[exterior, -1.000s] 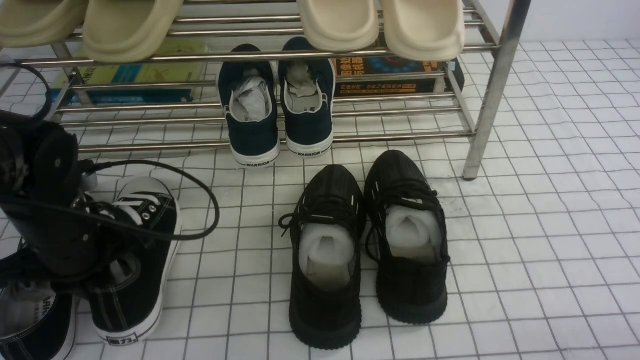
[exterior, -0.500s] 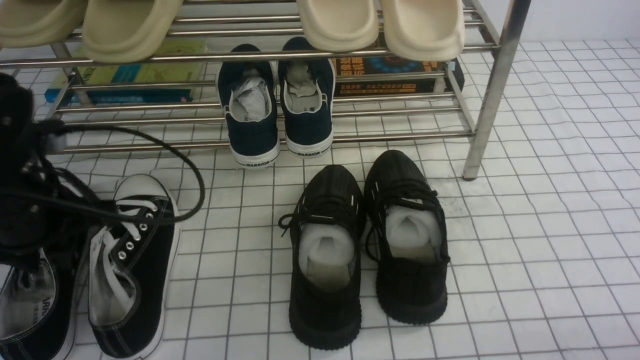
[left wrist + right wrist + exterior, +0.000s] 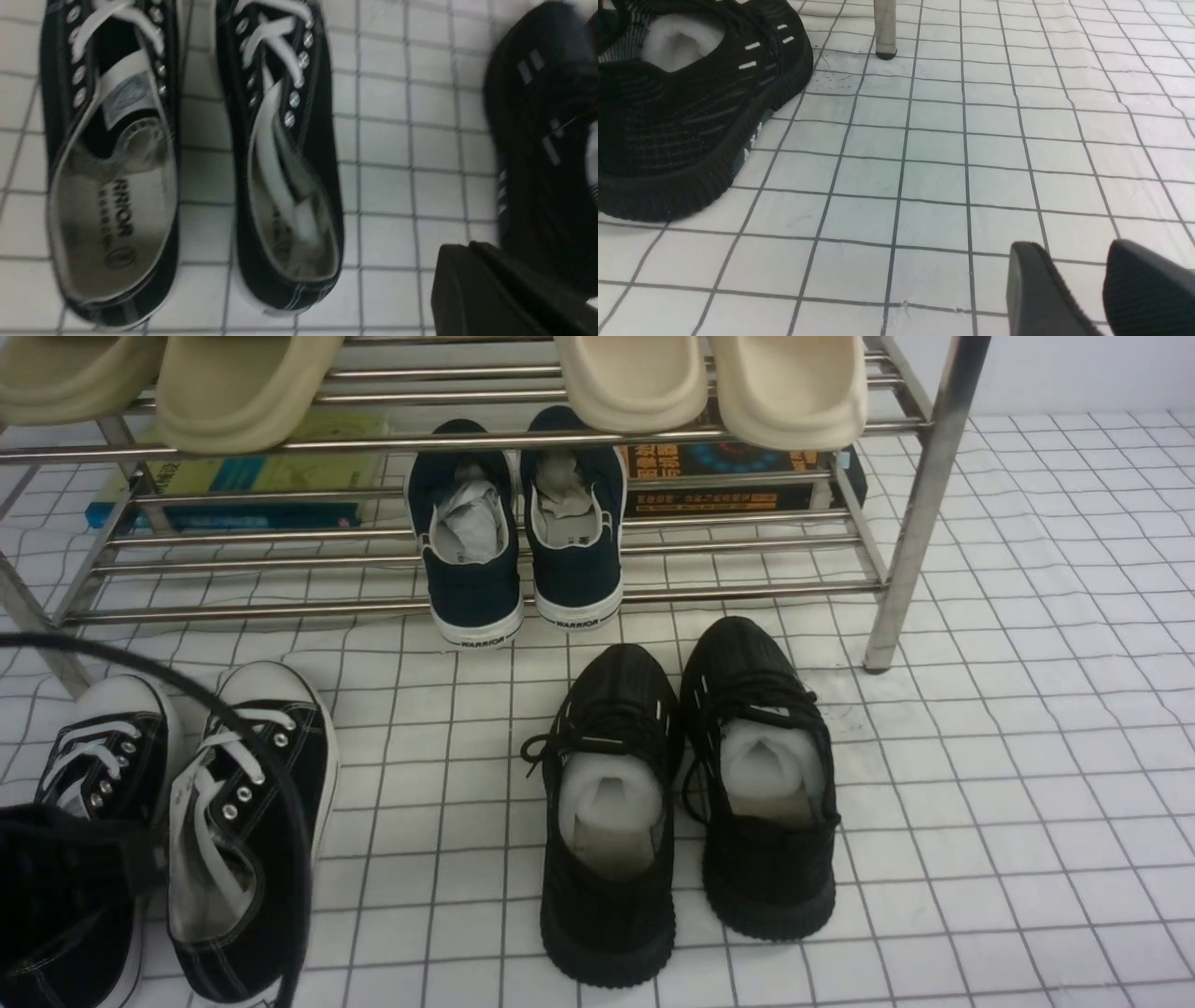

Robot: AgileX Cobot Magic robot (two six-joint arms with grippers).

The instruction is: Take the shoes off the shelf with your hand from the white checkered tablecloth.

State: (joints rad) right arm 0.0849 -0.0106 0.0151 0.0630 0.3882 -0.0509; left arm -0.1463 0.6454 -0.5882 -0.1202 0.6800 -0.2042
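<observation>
Pulling back toward the lower left of the frame, the left gripper had let go, its jaws closed on nothing, a moment after hovering over the shoes. Both canvas sneakers now sat side by side on the white checkered tablecloth, clear of the shelf. The right gripper idled, slightly parted, empty. That pair looked delivered.

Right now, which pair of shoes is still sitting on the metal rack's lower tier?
The navy slip-on shoes with white soles, heels poking out over the shiny chrome tube rack. The black canvas lace-ups and all-black knit sneakers stand on the checkered cloth.
</observation>
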